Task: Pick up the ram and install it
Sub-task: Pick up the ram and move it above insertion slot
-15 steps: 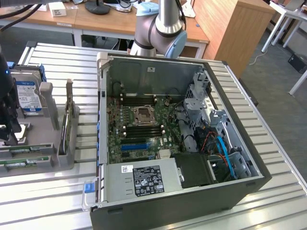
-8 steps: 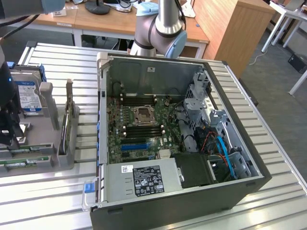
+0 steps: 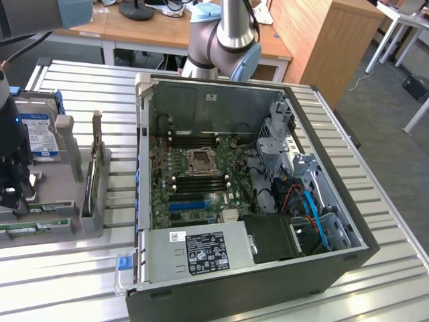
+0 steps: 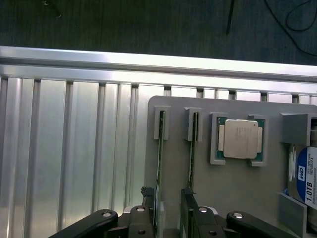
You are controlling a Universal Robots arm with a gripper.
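Slatted metal bench (image 4: pixel 74 148) is carrying a grey tray (image 4: pixel 233 198) | ram (image 4: pixel 159 158) is standing on edge in a tray slot | jaws are hanging partly open astride it, gripping nothing

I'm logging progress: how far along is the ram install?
Done: nothing yet; the ram and a second stick stand in the tray, and the motherboard slots look empty. In hand: the open gripper sits low over the tray, jaws either side of the ram's end, not closed. Left: the pick-up and the install.
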